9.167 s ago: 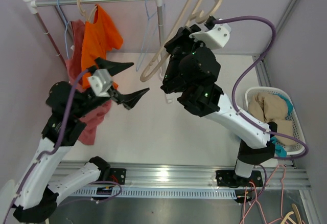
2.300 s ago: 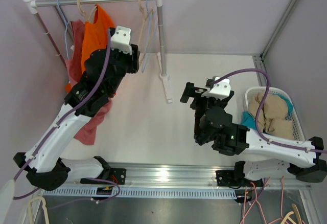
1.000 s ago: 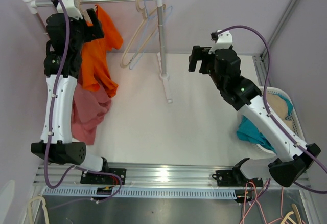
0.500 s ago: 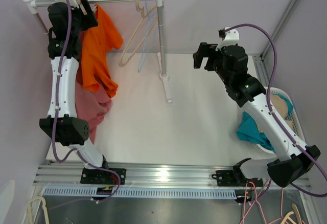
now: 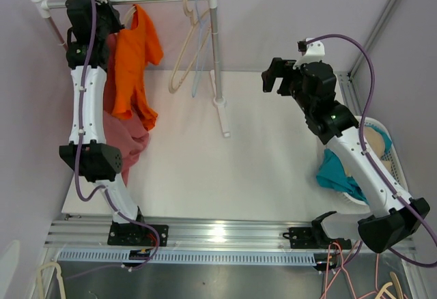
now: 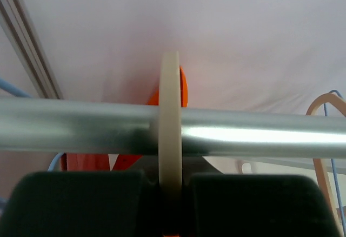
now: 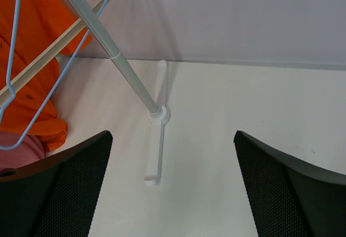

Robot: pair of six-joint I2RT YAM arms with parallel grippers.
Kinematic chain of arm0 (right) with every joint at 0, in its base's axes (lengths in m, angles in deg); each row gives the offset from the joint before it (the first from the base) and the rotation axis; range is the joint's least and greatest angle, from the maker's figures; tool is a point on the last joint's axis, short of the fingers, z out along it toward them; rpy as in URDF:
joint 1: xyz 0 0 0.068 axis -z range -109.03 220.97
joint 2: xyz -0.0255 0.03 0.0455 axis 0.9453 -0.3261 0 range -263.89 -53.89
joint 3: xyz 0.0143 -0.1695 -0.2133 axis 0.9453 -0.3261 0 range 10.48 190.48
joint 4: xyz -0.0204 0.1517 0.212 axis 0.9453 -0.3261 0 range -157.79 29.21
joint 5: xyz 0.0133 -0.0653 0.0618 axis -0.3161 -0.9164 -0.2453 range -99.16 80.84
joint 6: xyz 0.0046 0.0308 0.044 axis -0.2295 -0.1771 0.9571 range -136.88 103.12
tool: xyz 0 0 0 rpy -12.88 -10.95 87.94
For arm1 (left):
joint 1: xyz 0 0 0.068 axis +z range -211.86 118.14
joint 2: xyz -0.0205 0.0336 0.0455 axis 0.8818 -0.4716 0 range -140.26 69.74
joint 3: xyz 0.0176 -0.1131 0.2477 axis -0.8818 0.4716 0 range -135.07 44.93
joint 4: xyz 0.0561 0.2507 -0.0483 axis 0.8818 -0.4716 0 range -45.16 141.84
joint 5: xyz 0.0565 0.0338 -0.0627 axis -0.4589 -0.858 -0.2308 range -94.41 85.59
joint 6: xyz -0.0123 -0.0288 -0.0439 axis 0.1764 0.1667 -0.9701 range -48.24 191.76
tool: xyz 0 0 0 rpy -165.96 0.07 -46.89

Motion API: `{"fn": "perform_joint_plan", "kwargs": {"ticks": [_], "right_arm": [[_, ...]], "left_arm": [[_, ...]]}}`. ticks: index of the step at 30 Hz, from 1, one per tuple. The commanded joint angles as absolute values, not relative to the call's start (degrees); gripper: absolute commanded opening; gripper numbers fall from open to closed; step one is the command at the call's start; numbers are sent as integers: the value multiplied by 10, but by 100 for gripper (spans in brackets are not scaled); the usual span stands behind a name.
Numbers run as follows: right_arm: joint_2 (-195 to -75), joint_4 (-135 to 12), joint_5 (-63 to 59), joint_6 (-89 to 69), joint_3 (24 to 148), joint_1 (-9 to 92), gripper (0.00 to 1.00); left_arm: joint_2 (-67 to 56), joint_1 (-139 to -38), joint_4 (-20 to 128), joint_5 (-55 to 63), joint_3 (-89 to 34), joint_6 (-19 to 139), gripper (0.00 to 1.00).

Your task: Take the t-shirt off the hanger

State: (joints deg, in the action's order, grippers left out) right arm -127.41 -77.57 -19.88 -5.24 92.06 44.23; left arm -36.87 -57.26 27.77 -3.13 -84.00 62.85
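Two arms are mine, and so two claws. My left claw (image 6: 167, 182) is up at the silver metal rail (image 6: 259, 135) of the clothes rack, its two black fingers standing close on either side of the cream hook of the hanger (image 6: 169, 112) that carries the shirt. Dark slivers show beside the hook, so I cannot tell whether the fingers press on it. My right claw (image 7: 172, 135) hangs spread wide above the white table (image 5: 259, 155) with nothing between its fingers, facing the rack's slanting upright post (image 7: 111, 56). I count two garments on the rail: the bright orange short-sleeved t-shirt (image 5: 133, 60) and a faded pink-red garment (image 5: 119, 149) just behind and below it. Two bare hangers hang at the rail's right end, one cream wooden hanger (image 5: 181, 63) and one thin light-blue wire hanger (image 5: 199, 53). One white plastic basket (image 5: 382, 127) sits at the table's right edge, holding beige clothes (image 5: 372, 142), with one teal garment (image 5: 334, 176) spilling over its near side. The t-shirt hangs at the left end of the rail, drawn narrow, one sleeve jutting to the right, its lower edge crumpled against the pink-red cloth. From my left wrist only a strip of orange shows behind the rail, on both sides of the hook.
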Motion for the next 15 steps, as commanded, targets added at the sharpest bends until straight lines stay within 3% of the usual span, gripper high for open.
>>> {"fn": "perform_joint_plan", "kwargs": {"ticks": [1,15], "right_arm": [[-1258,-755,-185,-46,922,445,99],[-1261,-757,-162,-31,922,446,100]], "left_arm": [[-374,-565,280,-2,-892,612,1],[-285,-567,280,19,-915,590,1]]}}
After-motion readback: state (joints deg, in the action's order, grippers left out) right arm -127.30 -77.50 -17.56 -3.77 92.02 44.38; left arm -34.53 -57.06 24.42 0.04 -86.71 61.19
